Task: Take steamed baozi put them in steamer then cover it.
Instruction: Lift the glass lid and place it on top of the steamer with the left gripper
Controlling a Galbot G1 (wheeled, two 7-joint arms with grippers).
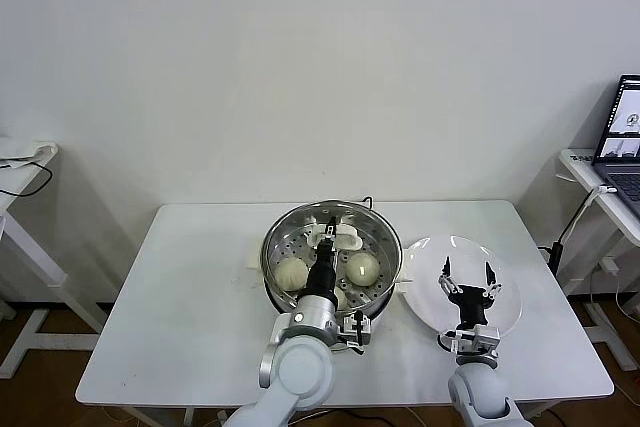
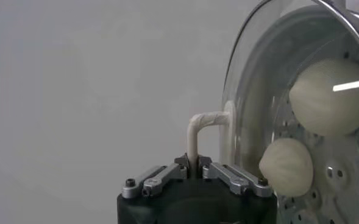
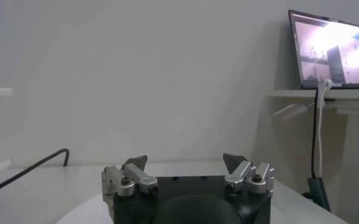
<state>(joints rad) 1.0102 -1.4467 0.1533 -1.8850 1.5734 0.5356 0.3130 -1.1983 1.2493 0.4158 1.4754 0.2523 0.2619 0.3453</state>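
1. Left hand (image 2: 195, 165) is clamped shut on the white handle (image 2: 205, 125) of the lid (image 2: 246, 91), holding it over the steamer (image 1: 283, 230).
2. Left wrist view shows the glass right at the pot with buns (image 2: 331, 96) visible through it. Can't tell if the rim is fully seated all round.
3. Head view: at least 2 buns clearly in the steamer, one at the left (image 1: 291, 272) and one at the right (image 1: 362, 267). A 3rd peeks out under the arm. Can't confirm all 4.
4. Right hand (image 1: 468, 279) hovers over the white plate (image 1: 430, 252) beside the steamer, fingers spread apart, holding nothing. Plate looks bare of buns.
5. Steamer and plate both sit on the desk (image 1: 190, 287), plate just to the right of the pot.
6. Judgement: loading looks done and covering is in its last step. What's left: settle the lid, release the handle and back the left arm off.
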